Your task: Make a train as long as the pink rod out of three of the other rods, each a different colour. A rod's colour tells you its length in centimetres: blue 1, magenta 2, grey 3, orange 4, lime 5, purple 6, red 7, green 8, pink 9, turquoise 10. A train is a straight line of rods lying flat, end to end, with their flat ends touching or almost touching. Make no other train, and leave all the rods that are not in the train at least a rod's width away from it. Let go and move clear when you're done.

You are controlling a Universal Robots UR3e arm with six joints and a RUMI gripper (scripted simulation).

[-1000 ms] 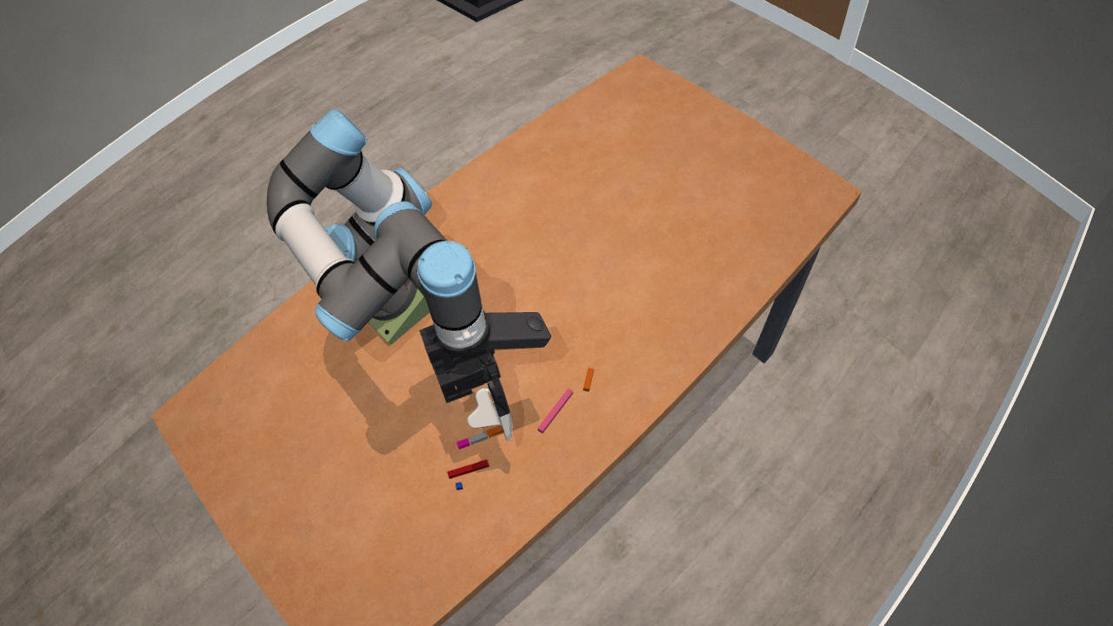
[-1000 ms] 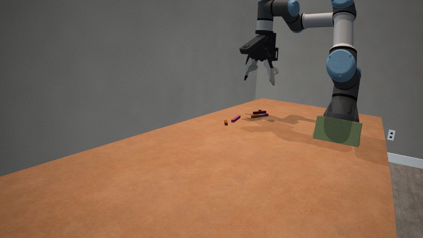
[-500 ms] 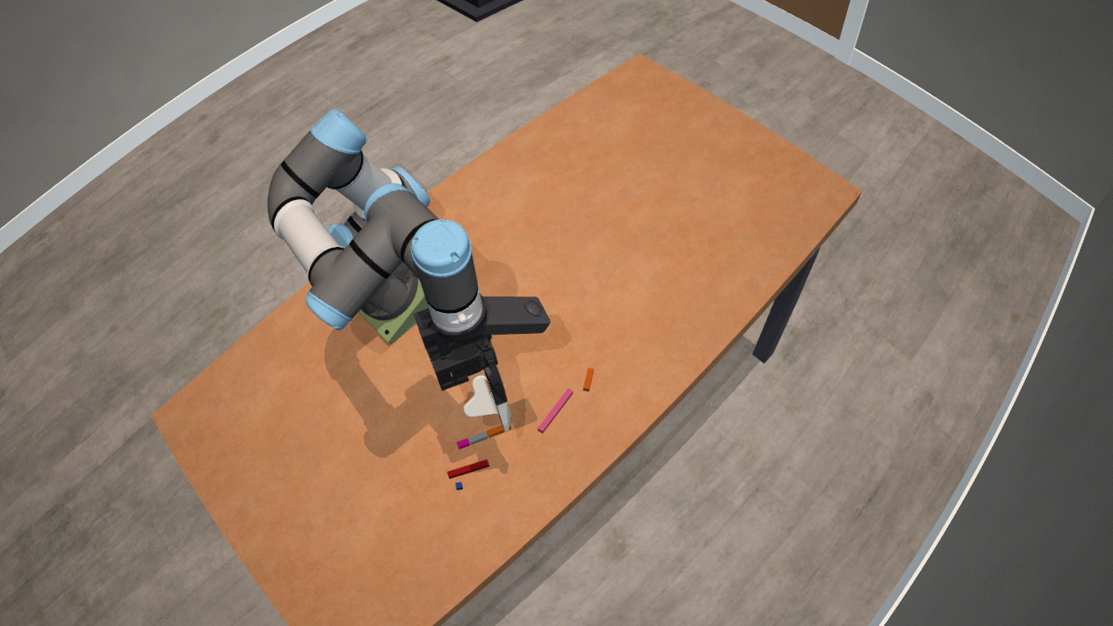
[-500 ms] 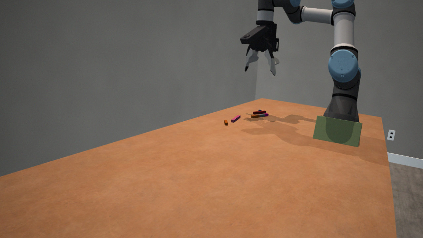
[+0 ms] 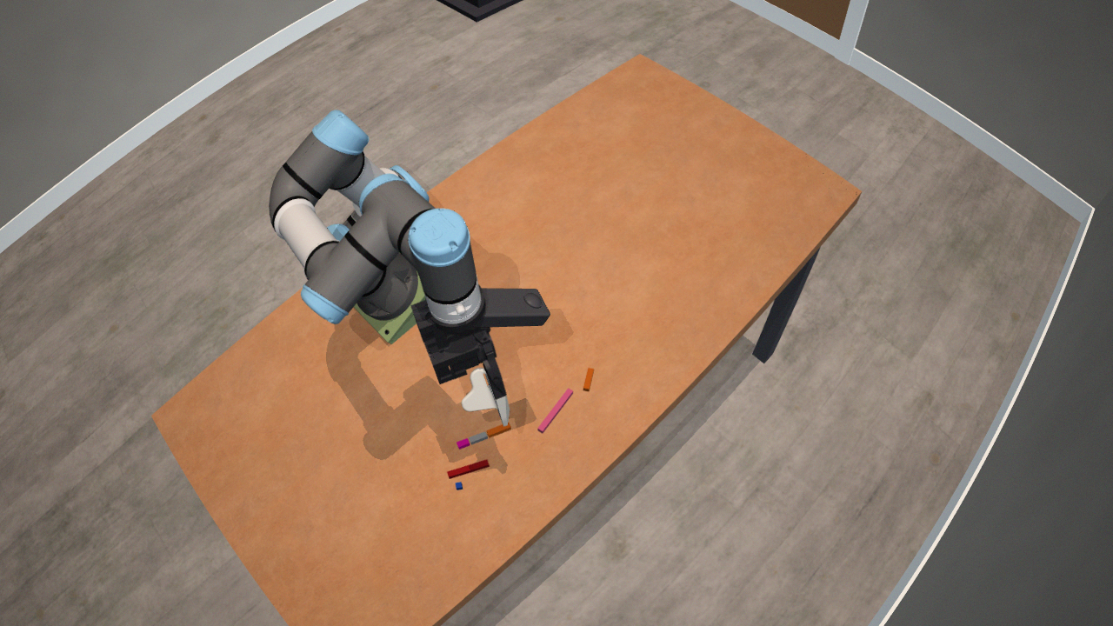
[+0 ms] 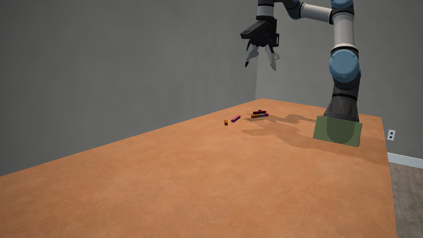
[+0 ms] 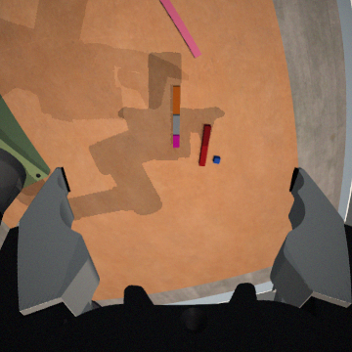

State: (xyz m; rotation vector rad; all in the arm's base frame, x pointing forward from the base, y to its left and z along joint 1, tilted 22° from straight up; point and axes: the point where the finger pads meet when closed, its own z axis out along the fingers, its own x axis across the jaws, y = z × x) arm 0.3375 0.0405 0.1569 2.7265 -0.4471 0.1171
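Note:
An orange rod point(image 7: 176, 100), a grey rod point(image 7: 176, 124) and a magenta rod point(image 7: 176, 141) lie end to end in one straight line on the table; the line also shows in the top view point(image 5: 482, 436) and the exterior view point(image 6: 259, 115). The pink rod point(image 5: 555, 409) point(image 7: 180, 27) lies apart from it. A red rod point(image 7: 204, 145) point(image 5: 467, 469) lies beside the line, with a small blue rod point(image 7: 216, 159) point(image 5: 459, 485) close to it. My gripper point(image 6: 260, 60) point(image 7: 180, 168) is open and empty, high above the rods.
A second orange rod point(image 5: 588, 379) point(image 6: 225, 122) lies alone beyond the pink rod. The green robot base point(image 6: 337, 130) stands on the table near its edge. The table's edge runs close to the rods in the wrist view.

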